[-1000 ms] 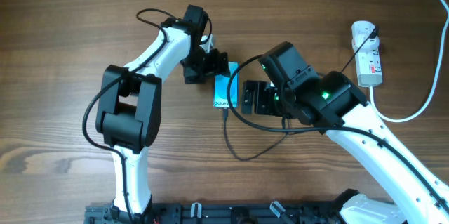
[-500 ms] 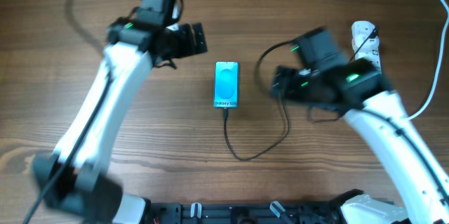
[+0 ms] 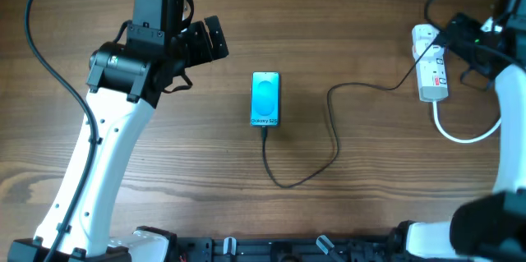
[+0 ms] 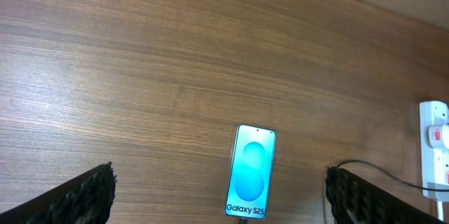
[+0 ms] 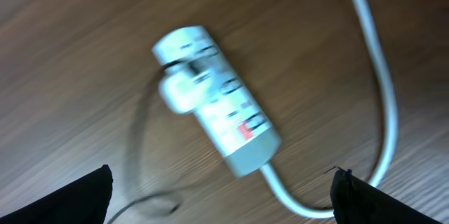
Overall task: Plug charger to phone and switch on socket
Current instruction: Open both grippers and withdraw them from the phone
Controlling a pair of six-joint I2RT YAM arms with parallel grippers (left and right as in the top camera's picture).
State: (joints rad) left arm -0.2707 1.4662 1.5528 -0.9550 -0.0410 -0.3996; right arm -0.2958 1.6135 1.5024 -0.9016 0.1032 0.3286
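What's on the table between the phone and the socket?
Only the charger cable, snaking from phone to socket; the overhead view shows it.

1 phone (image 3: 265, 98), 1 charger (image 3: 264, 147), 1 socket (image 3: 431, 69), 1 white cord (image 3: 460, 140).

Seen from overhead, with 12 o'clock at the table's (image 3: 370, 213) far edge, the phone (image 3: 265, 98) lies flat near the middle. The charger (image 3: 333, 122) joins the phone's 6 o'clock end, loops out toward 5 o'clock, then runs toward 2 o'clock to the socket (image 3: 431, 63). The socket lies at the phone's 3 o'clock, well apart, lengthwise from 12 to 6. Its thick cord (image 3: 460, 135) leaves the 6 o'clock end and bends toward 3 o'clock. The left gripper (image 3: 207, 40) is at the phone's 10 o'clock, and the right gripper (image 3: 454, 34) just beside the socket at its 2 o'clock.
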